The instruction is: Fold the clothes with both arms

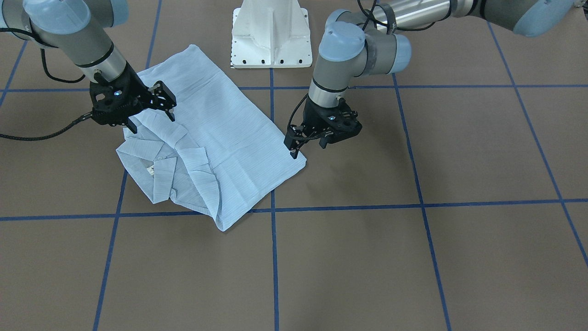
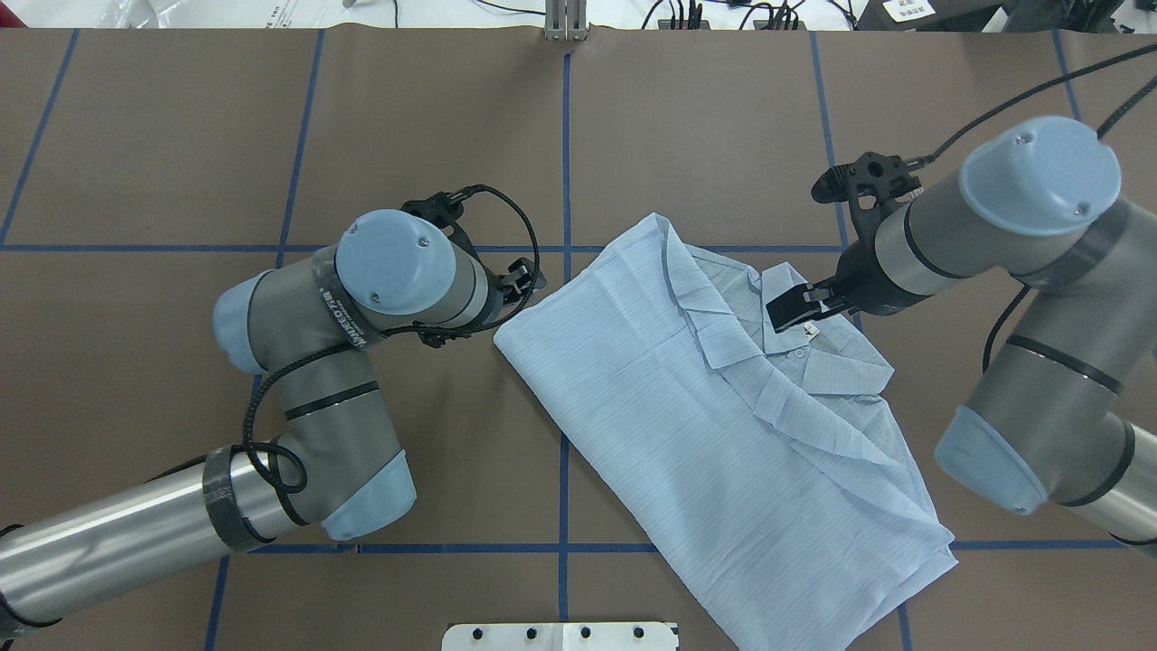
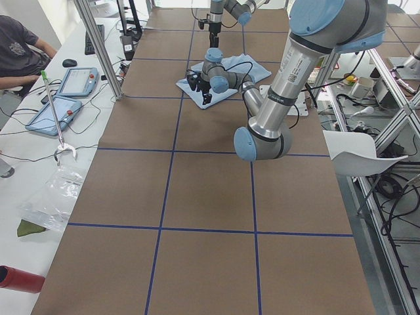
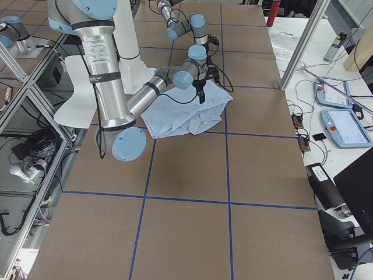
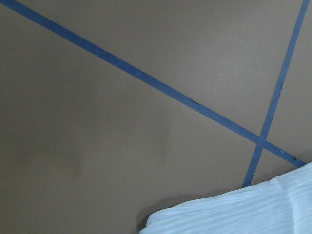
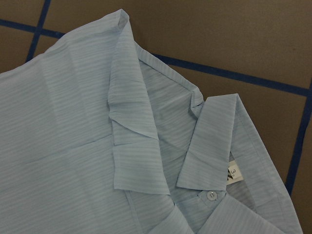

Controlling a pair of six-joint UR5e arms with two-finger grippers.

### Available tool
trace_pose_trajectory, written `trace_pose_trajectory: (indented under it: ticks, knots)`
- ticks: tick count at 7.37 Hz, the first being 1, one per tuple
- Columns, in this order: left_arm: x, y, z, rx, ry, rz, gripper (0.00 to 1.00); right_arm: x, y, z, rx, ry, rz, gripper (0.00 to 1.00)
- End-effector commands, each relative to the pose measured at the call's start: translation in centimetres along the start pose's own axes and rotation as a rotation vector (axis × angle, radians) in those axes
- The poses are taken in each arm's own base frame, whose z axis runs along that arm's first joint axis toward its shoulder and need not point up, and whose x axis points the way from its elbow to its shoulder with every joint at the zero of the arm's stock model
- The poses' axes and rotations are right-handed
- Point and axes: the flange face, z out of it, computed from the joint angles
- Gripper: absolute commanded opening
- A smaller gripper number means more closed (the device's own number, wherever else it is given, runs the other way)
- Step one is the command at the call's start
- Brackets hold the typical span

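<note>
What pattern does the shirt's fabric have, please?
The shirt is pale blue, finely striped; right wrist view.

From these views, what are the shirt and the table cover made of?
Shirt: thin woven cloth, probably cotton or a blend, matte; fine stripes, soft folds, crisp creases. Table cover: matte brown, paper or board by its look, cannot tell which; gridded with blue tape.

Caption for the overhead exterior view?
Left gripper and right gripper flank a half-folded pale blue shirt on the gridded table.
</note>
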Motion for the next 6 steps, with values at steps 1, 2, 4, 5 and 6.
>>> trace_pose_trajectory:
  ticks: [1, 2, 4, 5, 6]
  knots:
    - [0.8, 2.1, 3.5, 0.023, -0.048, 0.005, 0.94, -0.8, -1.1, -0.6, -0.049, 0.016, -0.005, 1.00]
    - [1.0, 2.2, 4.4, 0.030, -0.061, 0.006, 0.91, -0.6, -1.2, -0.5, -0.054, 0.013, 0.004, 1.00]
    - [0.9, 3.2, 5.1, 0.023, -0.073, 0.014, 0.86, -0.2, -1.4, -0.6, -0.054, 0.015, 0.016, 1.00]
    - [0.6, 3.4, 5.3, 0.020, -0.078, 0.017, 0.82, -0.2, -1.4, -0.7, -0.054, 0.012, 0.035, 1.00]
    - [0.3, 3.8, 5.7, 0.017, -0.086, 0.024, 0.81, -0.2, -1.4, -0.7, -0.060, 0.005, 0.042, 1.00]
